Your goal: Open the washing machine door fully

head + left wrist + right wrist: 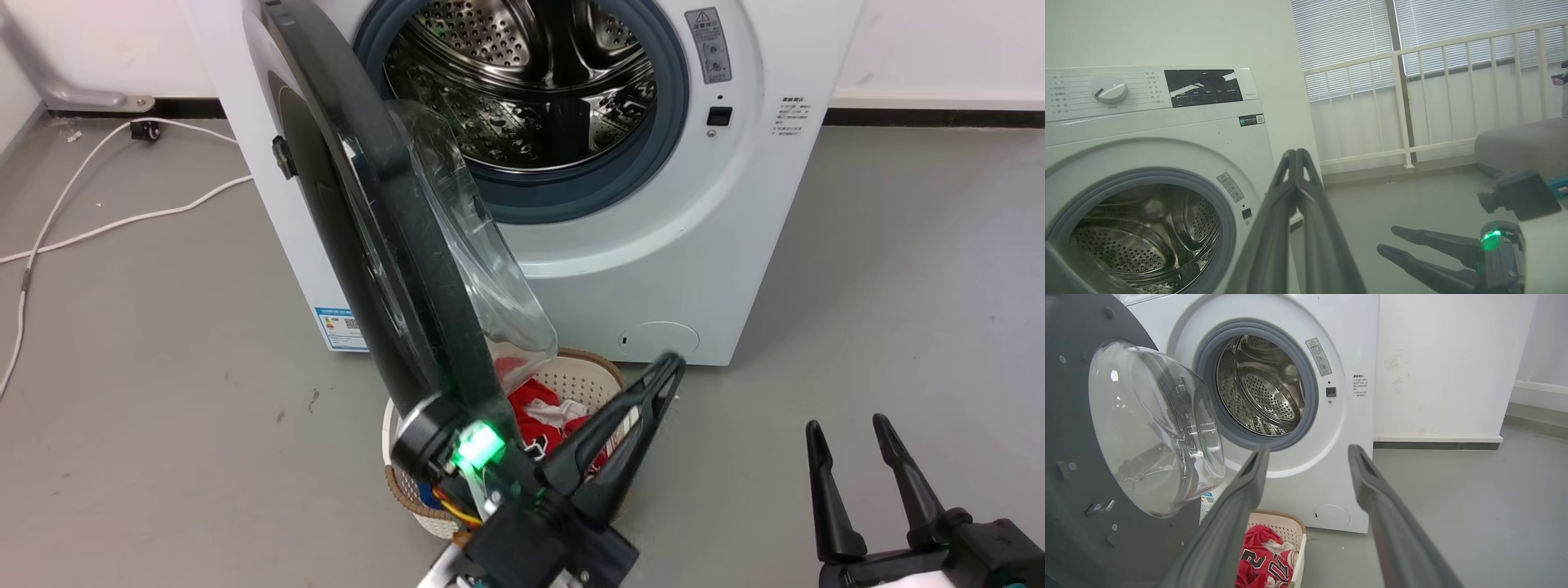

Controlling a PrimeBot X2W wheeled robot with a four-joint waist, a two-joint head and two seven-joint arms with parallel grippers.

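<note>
From my console the white washing machine (653, 269) takes up the top of the head view, standing on a grey floor against a pale wall. The washing machine door (408, 269) is swung well out from the front. It hangs from the side of the machine on my robot's left and shows almost edge-on to the head camera. In the right wrist view I see its dark inner face, with the clear glass bowl (1155, 428) bulging toward the opening. The steel drum (531, 82), ringed in grey rubber, is uncovered and open to view.

A pale perforated basket (584, 380) sits on the floor just in front of the machine, below the door's lower edge, with a red garment (539, 408) inside. My left gripper (668, 366) reaches up over the basket, just right of the door's lower rim, its two fingers pressed together on nothing. I cannot tell whether the wrist touches the door. My right gripper (847, 426) rests low at the right, well apart from the door, fingers spread and empty. A white cable (122, 220) trails across the floor at the left
</note>
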